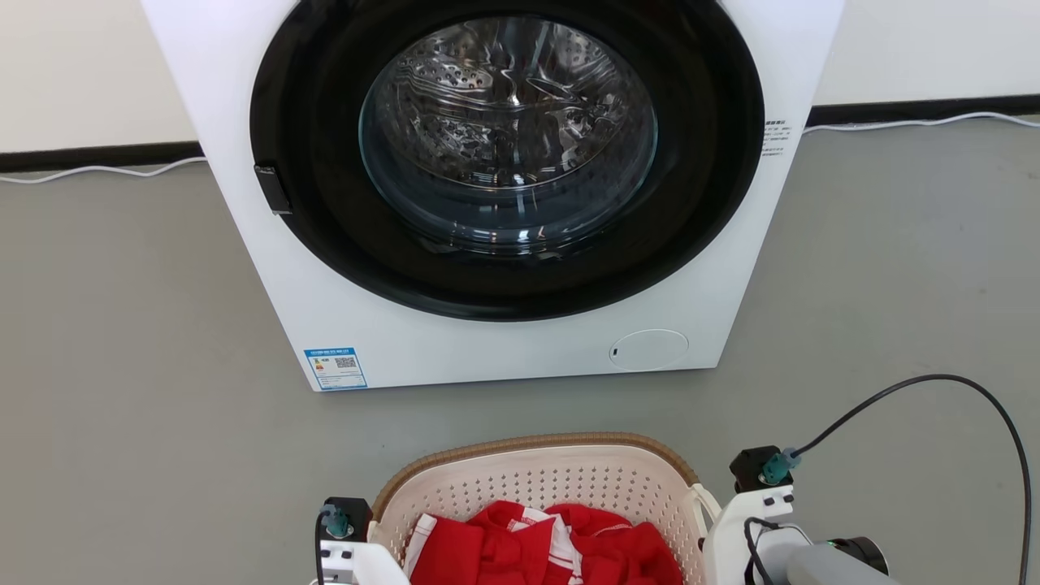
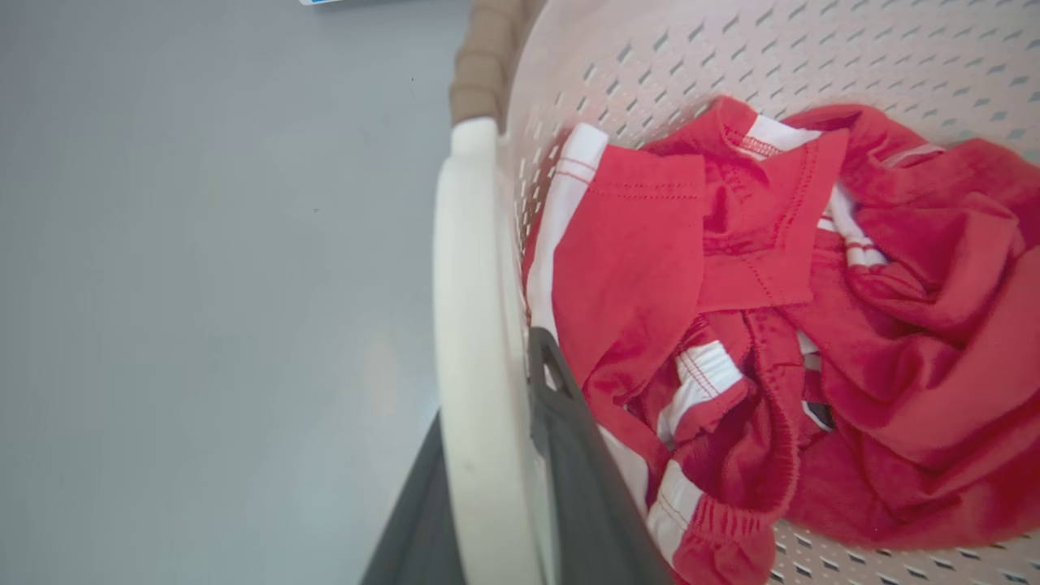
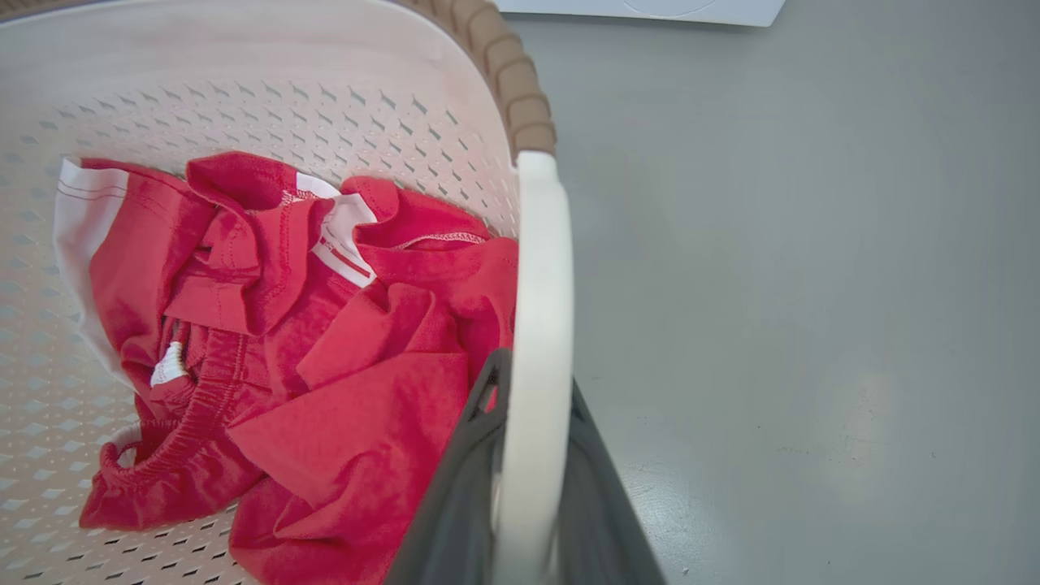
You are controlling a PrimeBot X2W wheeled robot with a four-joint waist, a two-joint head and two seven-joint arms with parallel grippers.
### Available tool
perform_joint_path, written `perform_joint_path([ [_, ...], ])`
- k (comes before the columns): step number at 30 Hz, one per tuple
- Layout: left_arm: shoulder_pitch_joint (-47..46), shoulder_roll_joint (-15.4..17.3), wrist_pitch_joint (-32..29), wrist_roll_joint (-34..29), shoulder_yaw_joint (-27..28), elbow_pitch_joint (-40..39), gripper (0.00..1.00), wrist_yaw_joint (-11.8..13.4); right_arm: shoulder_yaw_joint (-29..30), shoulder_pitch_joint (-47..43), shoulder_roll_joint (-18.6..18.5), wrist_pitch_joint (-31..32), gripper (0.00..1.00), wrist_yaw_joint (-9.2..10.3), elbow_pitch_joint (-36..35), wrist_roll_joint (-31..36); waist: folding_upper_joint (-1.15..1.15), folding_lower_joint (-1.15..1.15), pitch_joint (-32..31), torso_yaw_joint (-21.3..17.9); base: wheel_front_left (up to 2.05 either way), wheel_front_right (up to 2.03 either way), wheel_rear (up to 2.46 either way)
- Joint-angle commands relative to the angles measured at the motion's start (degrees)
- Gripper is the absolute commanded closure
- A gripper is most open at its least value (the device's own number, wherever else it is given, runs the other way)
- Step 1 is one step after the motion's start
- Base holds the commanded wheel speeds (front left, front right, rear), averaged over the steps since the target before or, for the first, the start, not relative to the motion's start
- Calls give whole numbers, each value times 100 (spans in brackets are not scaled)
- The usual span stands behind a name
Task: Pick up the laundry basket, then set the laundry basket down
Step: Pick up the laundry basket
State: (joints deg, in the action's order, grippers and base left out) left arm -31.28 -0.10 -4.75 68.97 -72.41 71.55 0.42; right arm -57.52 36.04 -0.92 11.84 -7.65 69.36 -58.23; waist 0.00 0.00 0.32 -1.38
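The laundry basket (image 1: 536,479), cream and perforated with a brown woven-look rim, sits at the bottom middle of the head view, in front of the washing machine. Red and white clothes (image 1: 544,544) lie inside it. My left gripper (image 2: 487,390) is shut on the basket's white left handle (image 2: 467,268), one dark finger inside the wall and one outside. My right gripper (image 3: 536,382) is shut the same way on the white right handle (image 3: 543,268). My two wrists flank the basket. Its underside is hidden, so I cannot tell whether it touches the floor.
A white front-loading washing machine (image 1: 487,341) with a closed round glass door (image 1: 508,134) stands just beyond the basket. Grey floor (image 1: 122,366) spreads to both sides. A white cable (image 1: 97,171) runs along the wall base, and a black cable (image 1: 934,382) loops off my right wrist.
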Motion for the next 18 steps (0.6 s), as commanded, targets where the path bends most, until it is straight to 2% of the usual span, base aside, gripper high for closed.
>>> perform_joint_path([
  [1, -34, 298, 6, -58, 33, 154, 100, 25, -27, 40, -196, -42, 100, 16, 61, -24, 0, 0, -8, -3, 0, 0, 0],
  [18, -52, 298, -173, -68, 18, 205, 100, 4, -129, 75, -196, 48, 100, 16, 112, -205, 0, 0, -80, 4, 0, 0, 0],
])
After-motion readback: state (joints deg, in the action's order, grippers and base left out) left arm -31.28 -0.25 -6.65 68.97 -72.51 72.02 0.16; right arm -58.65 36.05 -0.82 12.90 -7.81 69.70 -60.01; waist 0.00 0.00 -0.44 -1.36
